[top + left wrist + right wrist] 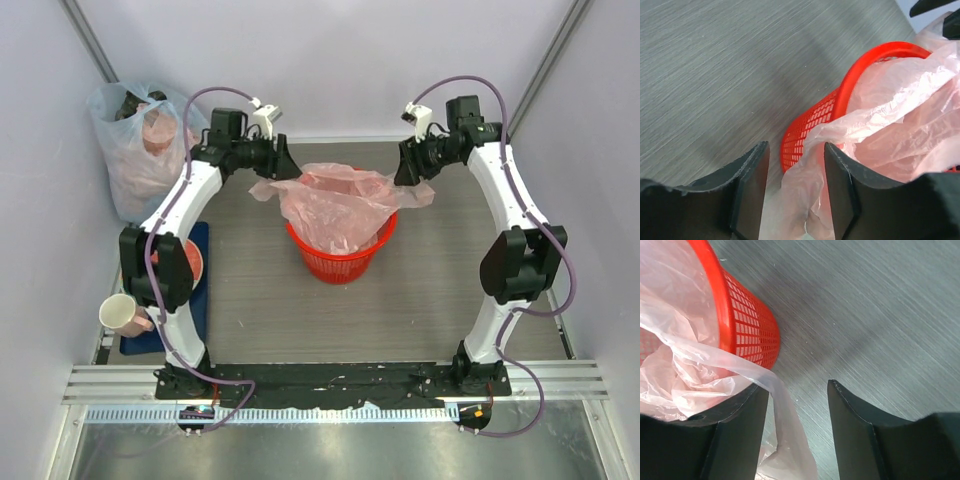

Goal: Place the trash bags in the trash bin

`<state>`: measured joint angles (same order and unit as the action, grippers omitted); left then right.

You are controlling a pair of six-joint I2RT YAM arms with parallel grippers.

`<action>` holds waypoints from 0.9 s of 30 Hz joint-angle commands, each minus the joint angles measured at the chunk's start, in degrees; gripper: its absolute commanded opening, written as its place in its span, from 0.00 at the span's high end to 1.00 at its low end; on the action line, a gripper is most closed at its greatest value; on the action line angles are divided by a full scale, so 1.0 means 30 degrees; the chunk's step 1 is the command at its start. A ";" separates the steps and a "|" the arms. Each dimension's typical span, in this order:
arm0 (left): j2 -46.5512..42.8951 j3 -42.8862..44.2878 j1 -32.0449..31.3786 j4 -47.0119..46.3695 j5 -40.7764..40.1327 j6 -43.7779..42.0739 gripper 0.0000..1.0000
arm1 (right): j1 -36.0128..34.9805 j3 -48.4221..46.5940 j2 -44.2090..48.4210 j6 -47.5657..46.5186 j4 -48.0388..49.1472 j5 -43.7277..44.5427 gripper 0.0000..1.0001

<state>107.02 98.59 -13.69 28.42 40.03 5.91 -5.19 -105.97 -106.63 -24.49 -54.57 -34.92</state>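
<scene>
Pincers first: your left pincer [795, 148] is standing with its jaws apart, a fold of the pale-pink trash bag [335, 200] running loose through the gap. Your right pincer [797, 387] is gaping too, a strip of film trailing along the finger [735, 440] at lower left of its frame. Neither is gripping anything. The bag is sitting in the centre of the top view, its body sagging inside the red trash bin [340, 262] while its edges are spilling over the rim on both sides. You are probably tucking those edges in, so be closing on the loose film before pushing downward and inward, keeping both fingers off the mesh, since the bin is looking light enough to tip on the tabletop [260, 300]. The bluish-clear bag [140, 140] at upper left is sitting well apart.
</scene>
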 commanded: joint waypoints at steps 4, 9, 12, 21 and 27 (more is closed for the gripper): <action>-0.3243 -0.1778 0.0463 -0.4142 0.4202 -0.0622 0.41 | -0.0086 -0.1414 0.2554 -0.0391 0.0053 -0.1924 0.39; -0.2163 -0.0433 0.0317 -0.3968 0.4381 -0.1528 0.36 | -0.0057 -0.1735 0.2058 -0.0156 0.0610 -0.2131 0.37; -0.1372 0.0651 0.0142 -0.3266 0.4673 -0.2289 0.34 | -0.0086 -0.2116 0.1531 -0.0127 0.0610 -0.2218 0.43; 0.0067 0.2528 -0.0942 -0.0628 0.4790 -0.7184 0.32 | -0.0349 -0.1971 0.1237 -0.1298 -0.0971 -0.1956 0.38; 0.1209 0.3523 -0.1354 -0.0713 0.4909 -0.7131 0.47 | -0.0320 -0.1824 0.1207 -0.2031 -0.1967 -0.1516 0.38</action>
<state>108.75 105.36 -17.17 26.48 53.21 -13.82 -5.89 -110.34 -103.18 -28.16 -58.48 -39.86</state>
